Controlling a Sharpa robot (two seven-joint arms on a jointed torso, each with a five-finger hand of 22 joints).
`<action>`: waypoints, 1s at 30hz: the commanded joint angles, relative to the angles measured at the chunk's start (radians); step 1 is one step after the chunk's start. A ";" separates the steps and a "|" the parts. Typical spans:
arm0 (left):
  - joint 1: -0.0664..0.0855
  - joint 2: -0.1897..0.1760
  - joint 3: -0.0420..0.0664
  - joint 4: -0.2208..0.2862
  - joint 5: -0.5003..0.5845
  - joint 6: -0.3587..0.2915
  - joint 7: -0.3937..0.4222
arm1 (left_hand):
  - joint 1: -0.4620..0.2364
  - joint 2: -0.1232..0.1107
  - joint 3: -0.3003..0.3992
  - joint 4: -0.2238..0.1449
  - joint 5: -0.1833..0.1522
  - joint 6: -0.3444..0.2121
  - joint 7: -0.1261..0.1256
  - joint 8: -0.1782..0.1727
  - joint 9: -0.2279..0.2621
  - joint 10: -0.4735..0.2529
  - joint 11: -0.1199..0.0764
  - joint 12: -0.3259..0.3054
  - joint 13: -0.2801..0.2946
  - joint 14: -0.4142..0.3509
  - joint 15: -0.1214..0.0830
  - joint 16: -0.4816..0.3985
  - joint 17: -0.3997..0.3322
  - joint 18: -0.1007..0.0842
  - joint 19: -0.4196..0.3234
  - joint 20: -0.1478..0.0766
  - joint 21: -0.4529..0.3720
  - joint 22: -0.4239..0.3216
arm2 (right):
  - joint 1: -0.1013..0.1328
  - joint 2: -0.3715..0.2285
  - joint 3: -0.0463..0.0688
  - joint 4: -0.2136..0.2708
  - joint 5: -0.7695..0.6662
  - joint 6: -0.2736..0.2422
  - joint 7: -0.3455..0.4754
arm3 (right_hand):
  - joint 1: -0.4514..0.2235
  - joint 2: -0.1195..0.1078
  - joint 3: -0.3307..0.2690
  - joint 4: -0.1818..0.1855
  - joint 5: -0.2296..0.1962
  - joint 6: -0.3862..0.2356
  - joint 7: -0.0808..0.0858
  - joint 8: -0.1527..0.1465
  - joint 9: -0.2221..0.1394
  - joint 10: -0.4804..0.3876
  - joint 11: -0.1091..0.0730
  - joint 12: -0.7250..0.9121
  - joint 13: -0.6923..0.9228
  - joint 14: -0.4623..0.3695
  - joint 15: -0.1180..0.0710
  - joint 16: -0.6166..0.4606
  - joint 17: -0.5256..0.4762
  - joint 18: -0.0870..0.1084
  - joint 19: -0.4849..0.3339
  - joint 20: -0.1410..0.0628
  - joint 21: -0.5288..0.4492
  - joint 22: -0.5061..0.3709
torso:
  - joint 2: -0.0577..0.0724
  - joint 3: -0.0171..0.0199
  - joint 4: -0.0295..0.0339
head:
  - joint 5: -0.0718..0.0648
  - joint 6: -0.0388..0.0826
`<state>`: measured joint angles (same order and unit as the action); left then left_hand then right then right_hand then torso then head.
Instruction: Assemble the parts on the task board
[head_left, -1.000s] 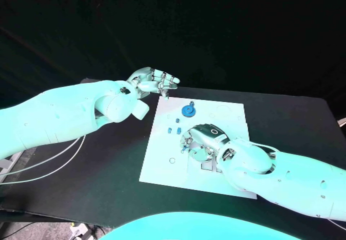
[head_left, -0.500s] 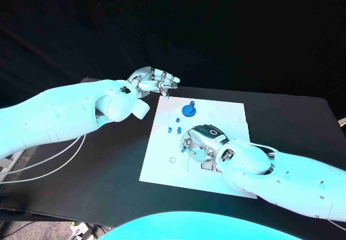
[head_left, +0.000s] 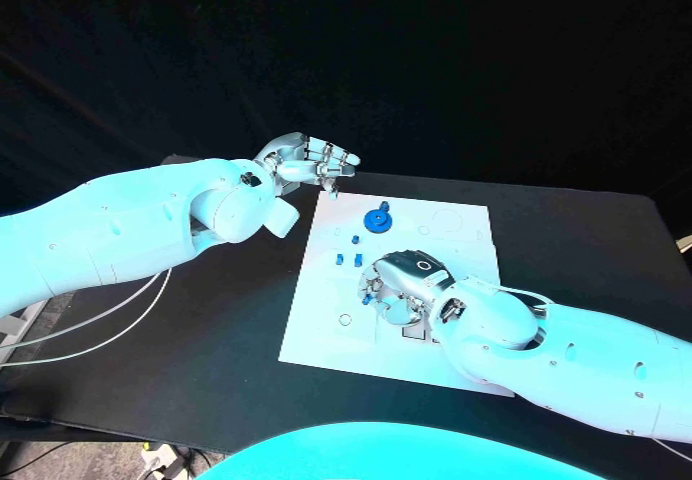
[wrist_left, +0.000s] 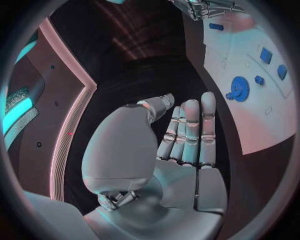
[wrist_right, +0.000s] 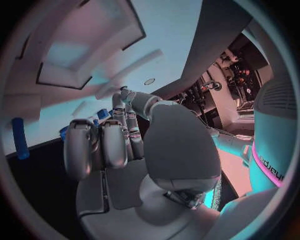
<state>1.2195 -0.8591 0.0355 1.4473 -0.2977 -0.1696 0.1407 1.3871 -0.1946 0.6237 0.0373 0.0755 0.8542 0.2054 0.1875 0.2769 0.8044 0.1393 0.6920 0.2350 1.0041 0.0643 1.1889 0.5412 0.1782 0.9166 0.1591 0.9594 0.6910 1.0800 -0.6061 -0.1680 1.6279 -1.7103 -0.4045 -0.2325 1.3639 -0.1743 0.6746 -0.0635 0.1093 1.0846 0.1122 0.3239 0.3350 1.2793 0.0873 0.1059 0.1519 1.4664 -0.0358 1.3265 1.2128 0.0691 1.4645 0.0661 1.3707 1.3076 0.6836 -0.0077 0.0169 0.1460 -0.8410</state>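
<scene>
The white task board (head_left: 464, 228) lies mid-table. On its far part sits a round blue part (head_left: 378, 220), with several small blue parts (head_left: 346, 260) just nearer; the same round blue part (wrist_left: 239, 88) appears in the left wrist view. My right hand (head_left: 404, 284) hovers over the board's middle, fingers curled down around a small blue part (head_left: 371, 293). In the right wrist view blue bits (wrist_right: 100, 114) show behind the curled fingers (wrist_right: 103, 142), and a blue peg (wrist_right: 20, 137) lies off to one side. My left hand (head_left: 309, 164) hovers off the board's far left corner, fingers (wrist_left: 190, 130) straight and holding nothing.
Black table (head_left: 216, 330) surrounds the board on all sides. White cables (head_left: 87, 325) hang below my left arm at the table's left edge. The board's near left part (head_left: 325, 340) is bare apart from small holes.
My right hand and forearm have shifted very slightly over the board. The left hand has stayed where it was.
</scene>
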 joint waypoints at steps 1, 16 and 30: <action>0.001 0.001 0.001 0.002 -0.002 0.020 -0.001 | -0.004 0.005 -0.004 0.004 -0.002 0.001 0.002 -0.004 -0.002 -0.002 0.000 0.004 -0.001 0.007 0.001 0.007 0.002 0.007 0.006 -0.001 0.003 -0.001 | -0.002 0.006 -0.001 0.000 -0.034 0.037 -0.028 | -0.005 0.008 0.004 -0.005 0.001 0.001 0.002 0.004 0.002 0.053 -0.048 0.002 0.001 0.042 -0.004 0.004 0.000 -0.013 0.014 -0.004 -0.003 0.036 | 0.001 -0.0001 0.0009 | -0.001 0.000; 0.001 0.001 0.001 0.002 -0.003 0.023 -0.006 | -0.004 0.005 -0.004 0.004 -0.002 0.001 0.002 -0.004 -0.002 -0.002 0.000 0.004 -0.001 0.007 0.001 0.007 0.002 0.007 0.006 -0.001 0.003 -0.001 | -0.002 0.014 -0.004 0.001 -0.028 0.059 -0.023 | -0.061 -0.013 -0.028 0.015 0.002 -0.031 0.011 -0.014 0.005 0.019 -0.036 -0.023 0.004 0.038 0.007 -0.001 -0.013 -0.009 0.004 0.004 -0.017 0.024 | 0.000 -0.0002 -0.0003 | 0.000 -0.002; 0.001 0.000 0.001 0.000 -0.013 0.029 -0.020 | -0.004 0.006 -0.004 0.006 -0.002 0.000 0.002 -0.005 -0.002 -0.004 0.000 0.004 -0.002 0.006 0.001 0.007 0.002 0.007 0.006 0.000 0.002 -0.002 | -0.002 -0.001 -0.005 0.005 -0.006 -0.029 -0.018 | -0.120 -0.070 -0.058 0.052 0.013 -0.118 0.033 -0.080 -0.004 -0.135 0.001 -0.042 -0.023 0.029 0.037 -0.010 -0.040 0.006 -0.027 0.032 -0.079 -0.035 | 0.000 0.0009 -0.0002 | -0.001 -0.001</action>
<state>1.2197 -0.8604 0.0355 1.4466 -0.3029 -0.1588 0.1234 1.3871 -0.1946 0.6209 0.0401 0.0756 0.8542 0.2054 0.1875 0.2759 0.8044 0.1393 0.6920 0.2339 1.0041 0.0643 1.1889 0.5419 0.1781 0.9166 0.1591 0.9593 0.6897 1.0791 -0.6054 -0.1734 1.6293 -1.7217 -0.4000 -0.2581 1.2444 -0.2317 0.6188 -0.0168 0.1161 0.9717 0.1457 0.2473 0.3318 1.1500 0.0876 0.0634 0.1296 1.4665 -0.0071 1.3199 1.1741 0.0693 1.4411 0.0969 1.2943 1.2757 0.6834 -0.0072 0.0164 0.1448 -0.8436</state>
